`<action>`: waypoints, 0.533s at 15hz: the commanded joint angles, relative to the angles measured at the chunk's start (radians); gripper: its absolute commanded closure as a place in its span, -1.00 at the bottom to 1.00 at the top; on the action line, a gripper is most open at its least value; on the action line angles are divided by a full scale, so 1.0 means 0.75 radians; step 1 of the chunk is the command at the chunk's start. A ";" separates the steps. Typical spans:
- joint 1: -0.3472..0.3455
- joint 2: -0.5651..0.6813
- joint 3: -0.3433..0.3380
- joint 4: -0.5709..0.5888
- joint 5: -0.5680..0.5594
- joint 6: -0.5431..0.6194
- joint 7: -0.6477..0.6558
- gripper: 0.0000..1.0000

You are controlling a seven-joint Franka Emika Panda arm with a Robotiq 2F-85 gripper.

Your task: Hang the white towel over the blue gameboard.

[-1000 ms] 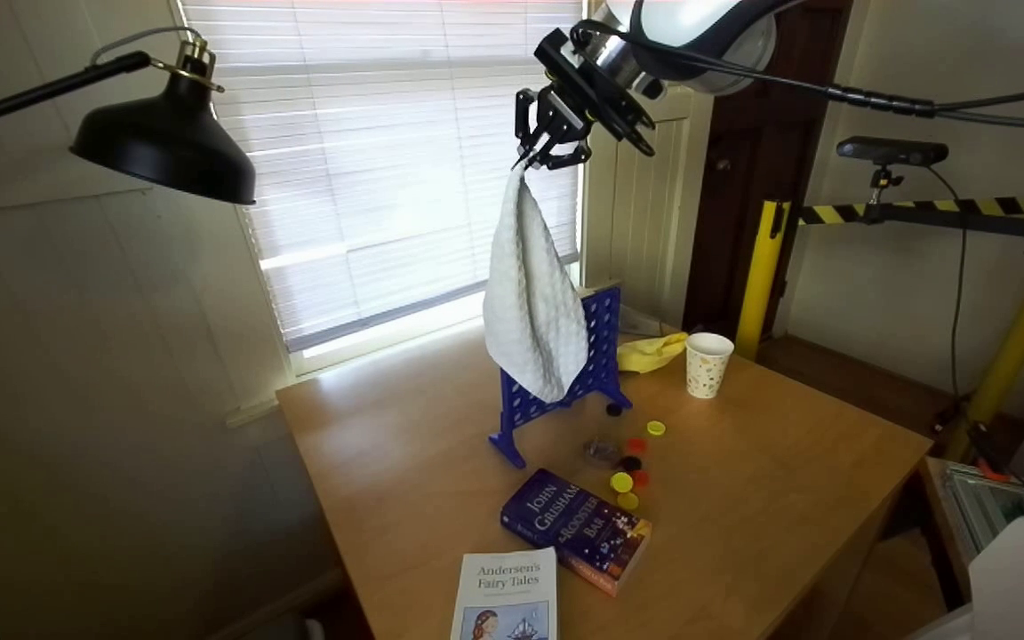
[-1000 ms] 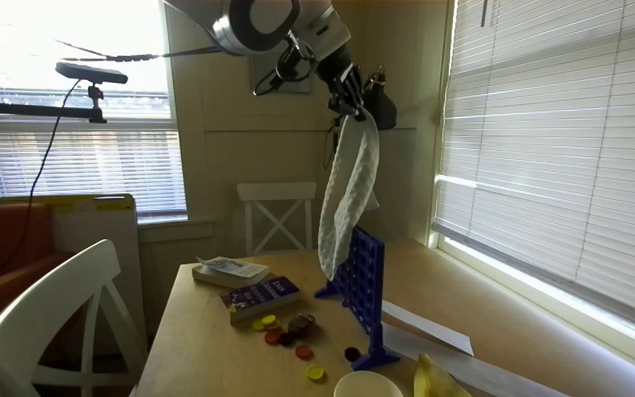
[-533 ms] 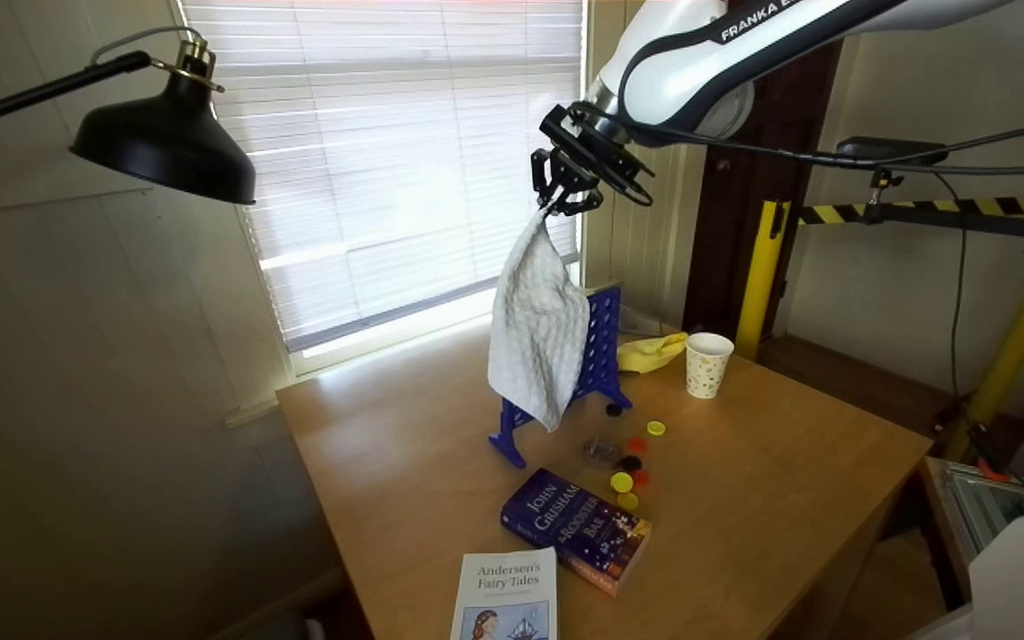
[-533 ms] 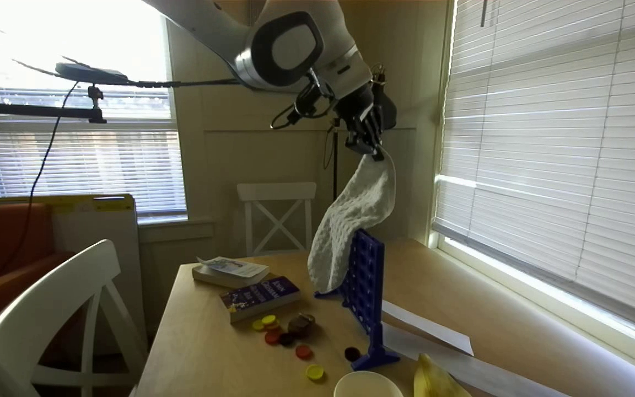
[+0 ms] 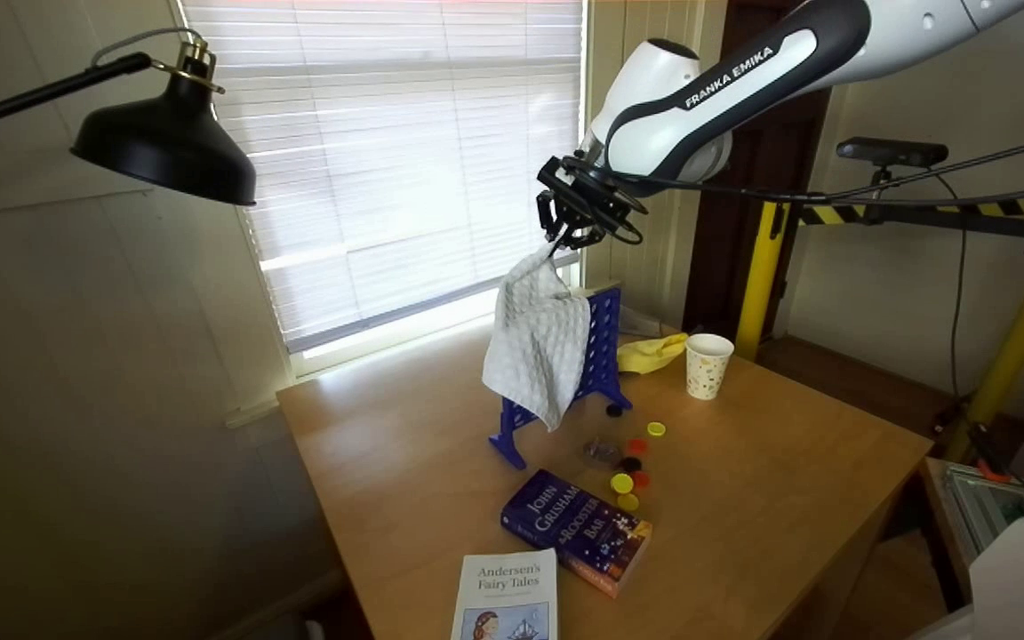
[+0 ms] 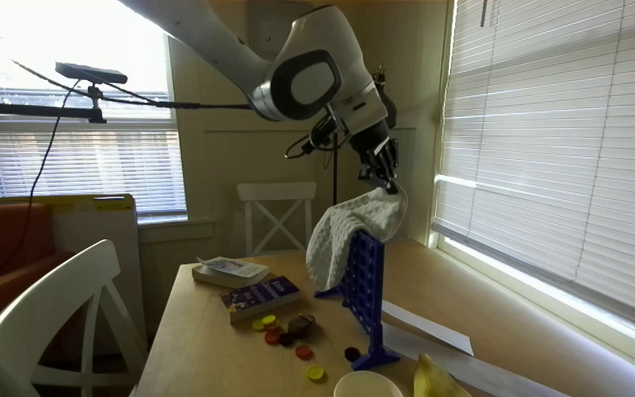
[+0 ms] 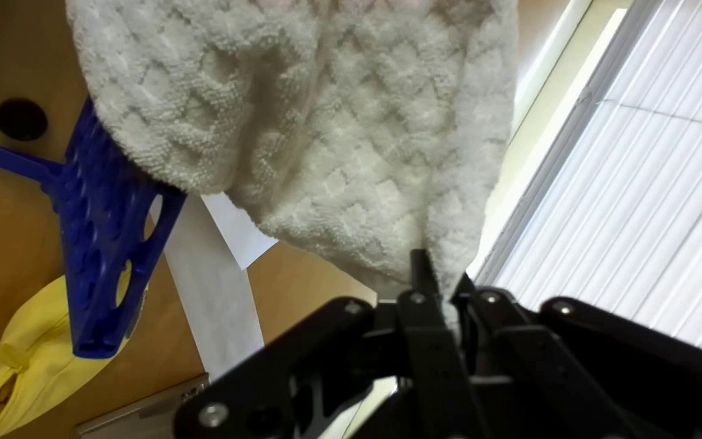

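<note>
The white textured towel (image 5: 534,356) hangs from my gripper (image 5: 554,247) in both exterior views. The blue gameboard (image 5: 603,345) stands upright on the table, partly covered by the towel. In an exterior view the towel (image 6: 345,226) bends across the top edge of the gameboard (image 6: 366,270). Its lower part hangs on the books' side, while my gripper (image 6: 390,186) holds the other end above the window side. In the wrist view my gripper (image 7: 442,271) is shut on an edge of the towel (image 7: 351,134); the gameboard (image 7: 107,225) shows at left, partly hidden.
Two books (image 5: 576,532) lie in front of the gameboard with several loose game discs (image 5: 621,483). A paper cup (image 5: 708,366) and a yellow cloth-like item (image 5: 652,354) are near its far end. Paper strips (image 6: 433,329) lie on the window side. A black lamp (image 5: 165,142) hangs at left.
My gripper has moved down and toward the window with the towel held. The towel went from hanging straight beside the gameboard to bending over its top edge. The gameboard has not moved.
</note>
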 commanded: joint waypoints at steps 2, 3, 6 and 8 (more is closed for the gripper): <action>0.042 0.092 -0.061 0.060 -0.034 0.042 0.050 0.97; 0.044 0.103 -0.066 0.062 -0.030 0.043 0.043 0.97; 0.056 0.128 -0.082 0.060 -0.034 0.041 0.034 0.97; 0.063 0.136 -0.087 0.055 -0.033 0.038 0.028 0.97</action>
